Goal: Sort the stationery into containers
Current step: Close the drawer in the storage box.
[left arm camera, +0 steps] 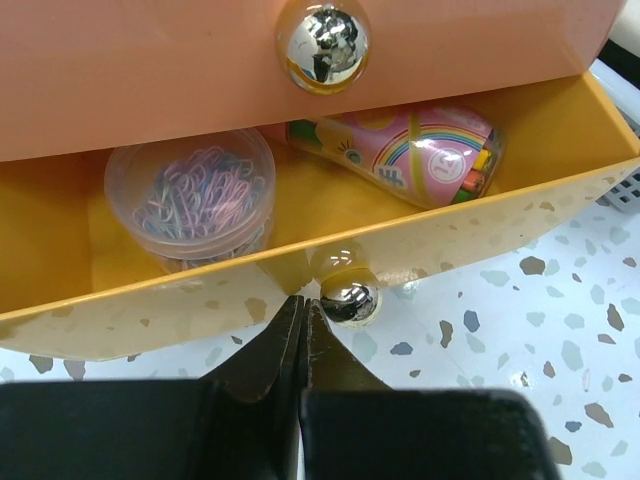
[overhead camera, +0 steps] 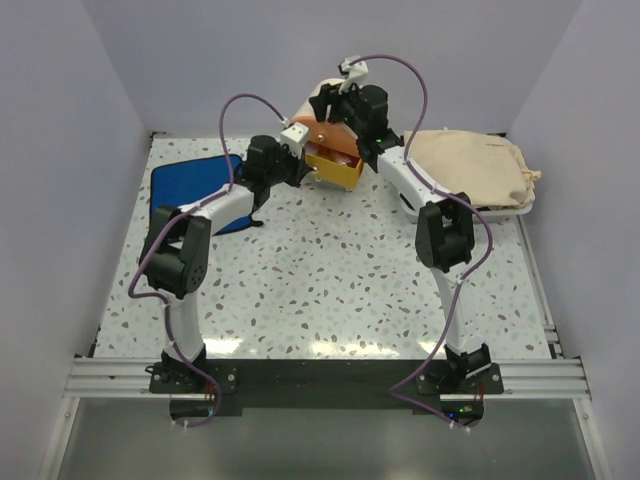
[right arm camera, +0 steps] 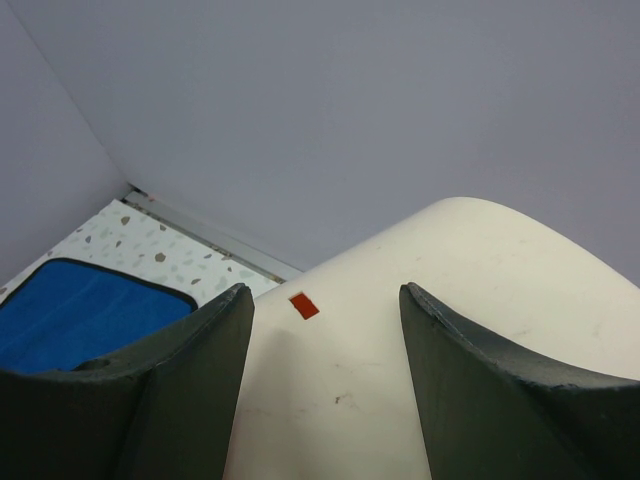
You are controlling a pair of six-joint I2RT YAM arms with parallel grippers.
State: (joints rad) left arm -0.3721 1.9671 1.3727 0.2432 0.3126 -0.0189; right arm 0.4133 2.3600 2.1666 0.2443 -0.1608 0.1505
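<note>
The beige round cabinet (overhead camera: 322, 108) stands at the back middle. Its orange drawer (left arm camera: 150, 70) is pushed in, and the yellow drawer (left arm camera: 480, 190) below is pulled out. Inside it lie a pink transparent tube (left arm camera: 420, 150) with a rainbow print and a clear round tub of coloured paper clips (left arm camera: 190, 195). My left gripper (left arm camera: 303, 310) is shut and empty, its tips at the yellow drawer's front just left of the chrome knob (left arm camera: 350, 298). My right gripper (right arm camera: 324, 290) is open and empty over the cabinet's beige top (right arm camera: 450, 330). Other stationery is out of view.
A blue cloth (overhead camera: 195, 185) lies at the back left of the speckled table. A white tray (overhead camera: 522, 210) with a beige bag (overhead camera: 475, 165) is at the back right. Grey walls close in the back and both sides.
</note>
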